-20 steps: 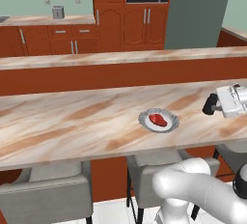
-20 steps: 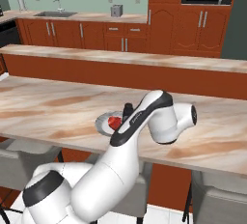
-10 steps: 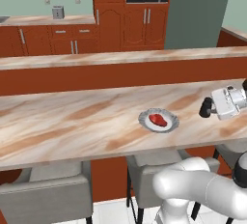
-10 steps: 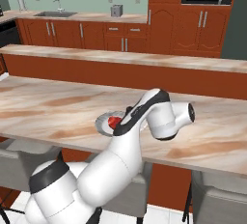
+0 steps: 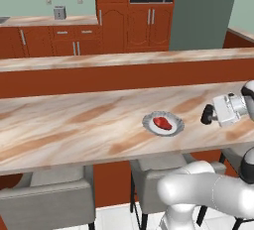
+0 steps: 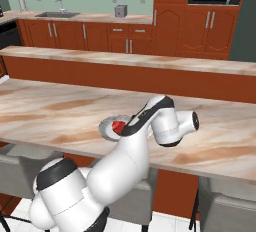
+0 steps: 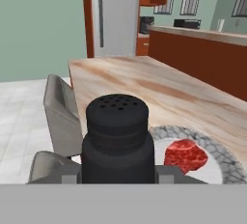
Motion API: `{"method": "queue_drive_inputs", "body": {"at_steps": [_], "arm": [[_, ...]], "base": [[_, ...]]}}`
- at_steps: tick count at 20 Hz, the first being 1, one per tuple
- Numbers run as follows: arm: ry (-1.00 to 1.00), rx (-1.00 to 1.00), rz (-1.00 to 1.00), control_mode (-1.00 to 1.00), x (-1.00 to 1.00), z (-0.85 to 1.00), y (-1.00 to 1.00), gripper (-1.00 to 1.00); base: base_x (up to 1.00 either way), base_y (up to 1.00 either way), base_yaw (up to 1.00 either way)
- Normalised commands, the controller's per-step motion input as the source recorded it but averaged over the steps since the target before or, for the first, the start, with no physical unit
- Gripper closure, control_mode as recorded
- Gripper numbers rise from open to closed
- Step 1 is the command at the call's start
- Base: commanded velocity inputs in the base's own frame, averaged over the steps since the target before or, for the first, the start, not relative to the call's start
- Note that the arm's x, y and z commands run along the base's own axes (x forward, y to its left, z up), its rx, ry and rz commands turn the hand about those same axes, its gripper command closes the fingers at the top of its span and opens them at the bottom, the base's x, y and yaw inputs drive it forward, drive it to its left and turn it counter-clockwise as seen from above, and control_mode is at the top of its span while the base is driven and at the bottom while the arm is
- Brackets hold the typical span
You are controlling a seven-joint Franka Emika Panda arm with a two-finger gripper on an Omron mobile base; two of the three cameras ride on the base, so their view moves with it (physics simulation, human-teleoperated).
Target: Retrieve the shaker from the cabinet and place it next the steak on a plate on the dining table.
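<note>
The shaker (image 7: 117, 138) is held in the pincer (image 5: 208, 115), closed on its sides, and it stands upright in the hand view with its perforated black cap toward the camera. In the left base view the shaker (image 5: 207, 114) is a small dark shape at the front of the white hand, above the table (image 5: 74, 130) and to the right of the plate (image 5: 163, 124), clearly apart from its rim. Whether the shaker touches the table top cannot be told.

The plate lies near the front edge of the marbled table, and the steak (image 5: 162, 123) rests on it, roughly in the middle. In the hand view the steak (image 7: 185, 155) and the scalloped rim of the plate (image 7: 212, 143) lie just beyond the shaker and to its right. In the right base view the arm crosses in front of the plate (image 6: 104, 127), and only part of the steak (image 6: 118, 126) shows beside it.

Grey stools (image 5: 47, 199) stand along the near side of the table. Behind it runs a higher marbled ledge (image 5: 124, 58) on a reddish-brown wall.
</note>
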Motion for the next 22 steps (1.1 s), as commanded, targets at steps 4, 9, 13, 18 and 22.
{"method": "queue_drive_inputs", "body": {"at_steps": [4,9,13,18,22], "arm": [[0.0,0.0,0.0,-1.0,0.3,-0.14,0.0,1.0],[0.02,0.0,0.0,-1.0,0.37,-0.13,0.0,1.0],[0.03,0.0,0.01,-1.0,0.33,-0.16,-0.11,1.0],[0.02,0.0,0.02,-1.0,0.23,-0.19,-0.13,1.0],[0.01,0.02,0.05,-1.0,0.15,-0.23,-0.09,1.0]], "base": [[0.0,0.0,0.0],[0.0,0.0,0.0],[0.0,0.0,0.0],[0.0,0.0,0.0],[0.0,0.0,0.0]]}}
